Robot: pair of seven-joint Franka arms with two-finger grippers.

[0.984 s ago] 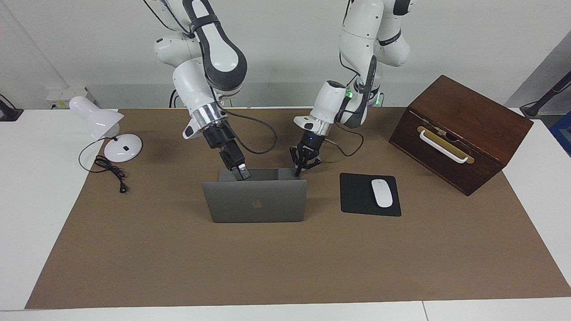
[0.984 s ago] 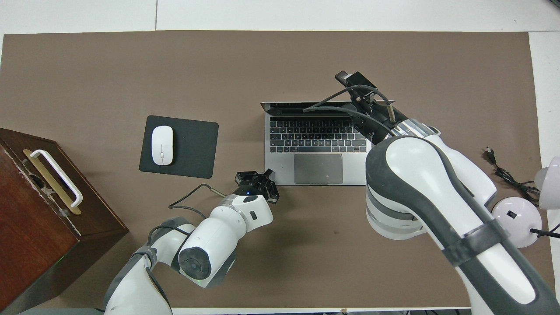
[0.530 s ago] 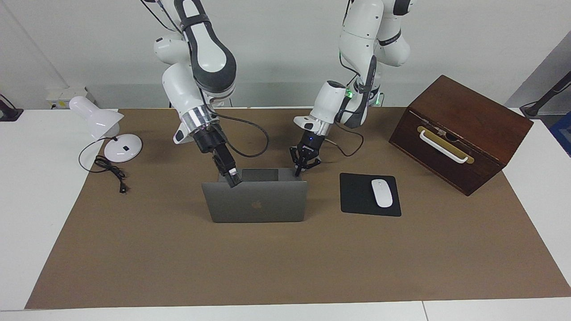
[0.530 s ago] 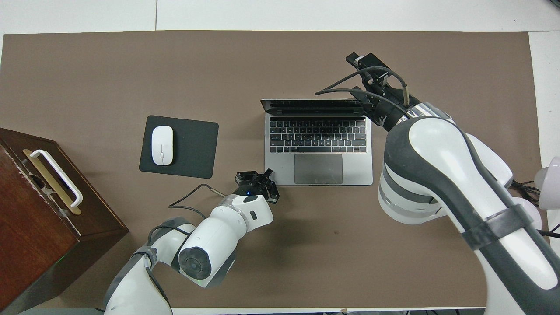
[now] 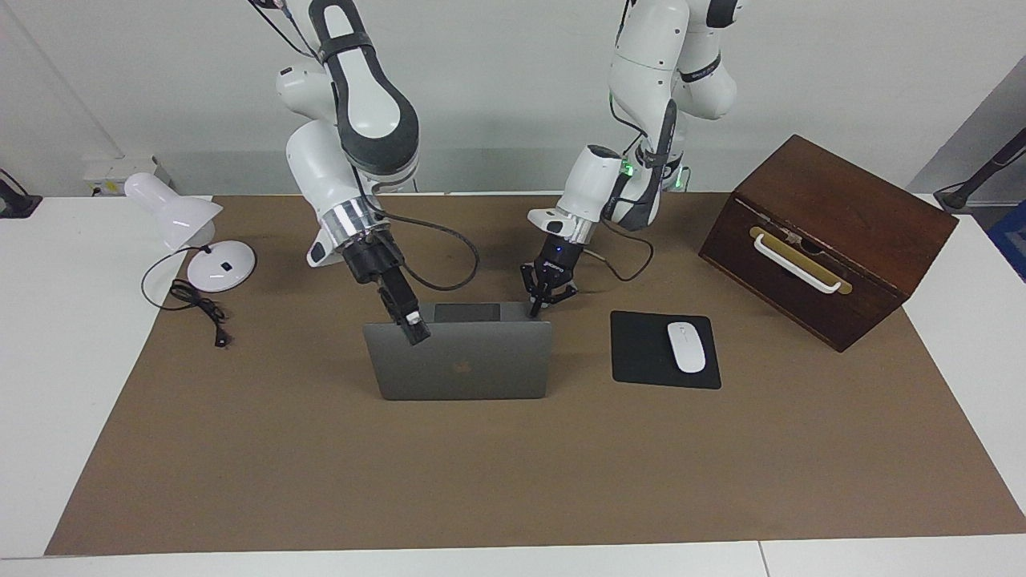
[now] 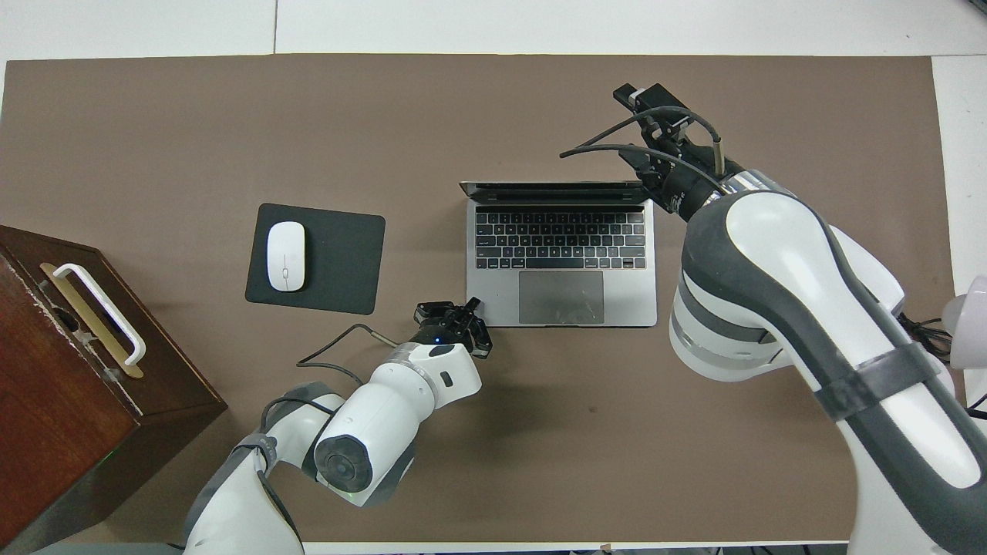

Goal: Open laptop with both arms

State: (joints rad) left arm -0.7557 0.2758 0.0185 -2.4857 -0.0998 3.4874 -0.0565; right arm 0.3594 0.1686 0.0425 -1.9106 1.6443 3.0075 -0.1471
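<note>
White tabletop (image 5: 72, 361) carries a wide brown mat (image 5: 513, 473), with a pale wall at the robots' end.

Facing view: the laptop (image 5: 461, 365) stands open near the middle of the mat, its lid upright with the logo turned away from the robots. The left tool (image 5: 539, 303) is down at the corner of the laptop's base nearest the robots, at the left arm's end, and it is closed with nothing in it. The right tool (image 5: 414, 330) hangs at the lid's top edge toward the right arm's end. It is open; whether it touches the lid, I cannot tell. A black mousepad (image 5: 641, 353) with a white mouse (image 5: 686, 347) on it lies beside the laptop toward the left arm's end. A wooden box (image 5: 826, 232) sits farther toward that end. A white lamp (image 5: 180, 212) stands at the right arm's end.

Overhead view: the keyboard (image 6: 559, 240) and trackpad (image 6: 560, 297) face the robots. The left tool's tips meet at the base's near corner. The right tool shows over the mat, just past the lid's corner.
</note>
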